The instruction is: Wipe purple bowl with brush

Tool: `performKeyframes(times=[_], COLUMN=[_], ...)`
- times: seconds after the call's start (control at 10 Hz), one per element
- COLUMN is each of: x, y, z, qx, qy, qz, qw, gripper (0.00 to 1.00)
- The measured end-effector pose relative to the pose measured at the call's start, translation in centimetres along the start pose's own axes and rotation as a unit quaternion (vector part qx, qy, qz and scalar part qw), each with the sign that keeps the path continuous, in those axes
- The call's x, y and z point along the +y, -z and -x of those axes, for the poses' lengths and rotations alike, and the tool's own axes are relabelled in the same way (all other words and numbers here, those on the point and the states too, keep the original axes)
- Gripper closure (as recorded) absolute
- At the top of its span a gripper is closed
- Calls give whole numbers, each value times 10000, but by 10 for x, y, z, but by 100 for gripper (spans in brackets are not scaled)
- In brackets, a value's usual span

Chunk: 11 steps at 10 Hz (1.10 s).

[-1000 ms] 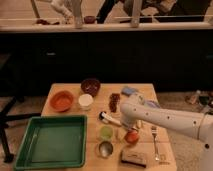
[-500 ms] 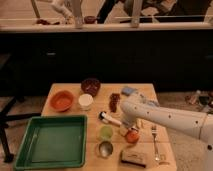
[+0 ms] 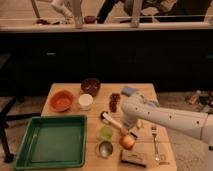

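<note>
The gripper [image 3: 131, 132] hung at the slim white-handled brush [image 3: 114, 123] near the wooden desk's [image 3: 70, 89] middle. I could not tell its grip.

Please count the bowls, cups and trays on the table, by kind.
Bowls: 2, purple bowl and orange bowl.
Cups: 3, white cup, green cup, metal cup.
Trays: 1, green tray.
Total: 6.
The gripper is at the handle end of the brush, right of the green cup.
</note>
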Motion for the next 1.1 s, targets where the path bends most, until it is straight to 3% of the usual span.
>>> performKeyframes(times=[0.5, 1.1], x=[-4, 1], y=[6, 86], z=[2, 37], qx=[-65, -633], qy=[88, 683], qz=[-77, -480], qw=[9999, 9945], gripper=[100, 100])
